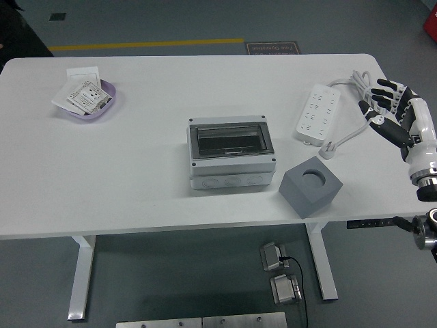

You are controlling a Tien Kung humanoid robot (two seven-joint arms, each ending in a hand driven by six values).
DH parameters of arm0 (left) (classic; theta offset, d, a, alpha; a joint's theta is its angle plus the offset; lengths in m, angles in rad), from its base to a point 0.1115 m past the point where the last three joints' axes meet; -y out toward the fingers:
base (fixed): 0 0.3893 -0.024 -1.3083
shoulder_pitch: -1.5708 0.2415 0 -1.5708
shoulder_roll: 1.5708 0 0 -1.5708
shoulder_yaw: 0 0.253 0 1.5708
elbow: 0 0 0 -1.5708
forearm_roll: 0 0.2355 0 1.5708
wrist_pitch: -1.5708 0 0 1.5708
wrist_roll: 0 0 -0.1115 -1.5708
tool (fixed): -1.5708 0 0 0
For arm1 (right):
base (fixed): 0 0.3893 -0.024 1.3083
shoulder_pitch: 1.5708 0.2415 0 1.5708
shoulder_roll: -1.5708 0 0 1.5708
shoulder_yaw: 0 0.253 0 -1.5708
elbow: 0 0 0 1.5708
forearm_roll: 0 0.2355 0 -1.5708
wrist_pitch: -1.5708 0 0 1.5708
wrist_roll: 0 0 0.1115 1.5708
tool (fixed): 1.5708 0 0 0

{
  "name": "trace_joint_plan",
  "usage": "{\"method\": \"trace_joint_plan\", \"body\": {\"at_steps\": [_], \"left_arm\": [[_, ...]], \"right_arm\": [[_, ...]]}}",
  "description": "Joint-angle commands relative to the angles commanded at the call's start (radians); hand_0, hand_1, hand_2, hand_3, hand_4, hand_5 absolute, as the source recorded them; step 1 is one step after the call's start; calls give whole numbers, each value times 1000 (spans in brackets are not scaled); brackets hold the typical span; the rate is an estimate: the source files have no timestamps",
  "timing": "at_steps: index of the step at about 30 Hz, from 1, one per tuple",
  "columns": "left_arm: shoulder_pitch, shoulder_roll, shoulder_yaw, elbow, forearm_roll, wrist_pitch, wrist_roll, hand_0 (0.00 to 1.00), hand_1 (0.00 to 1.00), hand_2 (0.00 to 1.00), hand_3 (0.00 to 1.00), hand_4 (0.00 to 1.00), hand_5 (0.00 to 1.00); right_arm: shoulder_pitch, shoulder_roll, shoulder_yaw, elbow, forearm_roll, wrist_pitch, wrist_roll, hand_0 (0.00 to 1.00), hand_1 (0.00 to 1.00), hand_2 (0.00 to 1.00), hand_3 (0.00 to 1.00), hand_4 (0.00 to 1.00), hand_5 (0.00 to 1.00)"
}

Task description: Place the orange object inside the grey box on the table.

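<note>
No orange object shows anywhere in the head view. A light grey enclosure box [231, 156] with a dark see-through lid, closed, sits at the middle of the white table [130, 171]. To its right, near the front edge, stands a dark grey cube [311, 186] with a round hole in its top. My right hand [384, 101] hovers at the table's right edge, fingers spread and holding nothing, well to the right of both boxes. The left arm is out of view.
A white power strip [316, 113] with its cable and plug lies between the cube and my right hand. A purple tray [109, 107] holding paper packets sits at the far left. A dark shape [12, 31] stands beyond the table's far left corner.
</note>
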Motion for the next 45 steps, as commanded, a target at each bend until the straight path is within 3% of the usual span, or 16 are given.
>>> {"method": "trace_joint_plan", "body": {"at_steps": [17, 45], "left_arm": [[2, 2, -36, 0, 37, 1, 7, 612, 639, 585, 575, 614, 140], [5, 16, -115, 0, 125, 2, 17, 611, 639, 586, 576, 614, 139]], "right_arm": [[3, 3, -6, 11, -15, -2, -5, 805, 728, 687, 746, 823, 234], [1, -39, 26, 35, -18, -3, -11, 807, 727, 677, 738, 821, 238]]}}
